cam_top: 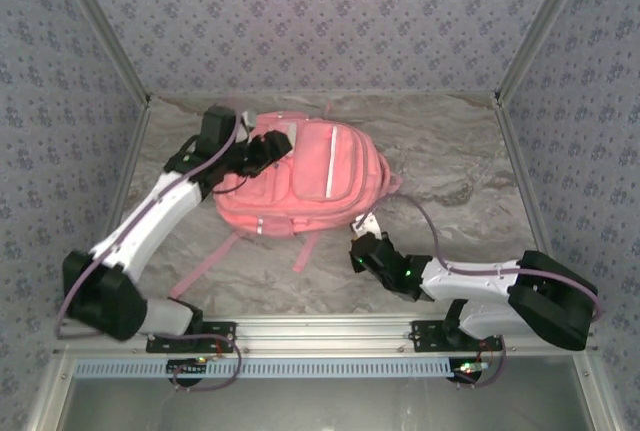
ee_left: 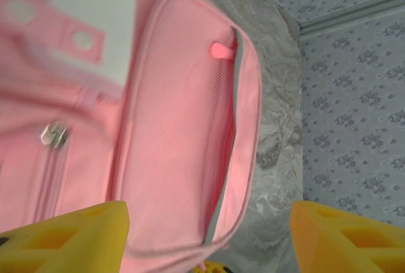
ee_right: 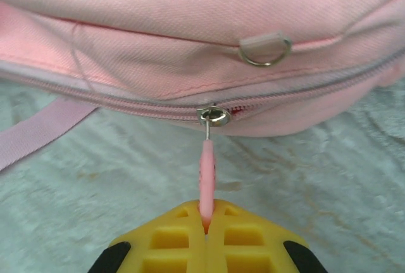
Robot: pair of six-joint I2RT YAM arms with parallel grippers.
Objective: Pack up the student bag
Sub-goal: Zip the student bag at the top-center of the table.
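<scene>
Marbled desk (cam_top: 450,181) holds the bag (cam_top: 310,176); right hand (ee_right: 205,225), at its near edge, pinches the zip pull (ee_right: 207,165); left hand (cam_top: 268,149) gapes empty at its far-left corner.

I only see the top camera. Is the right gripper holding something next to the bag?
Observer: Yes, the right gripper is shut on a pink zip pull.
Operator: What's the pull stuck to?
Observer: A metal slider on the bag, on its side zip.
Operator: And the left gripper?
Observer: Its yellow fingers stand apart over a gaping zip slit.
</scene>
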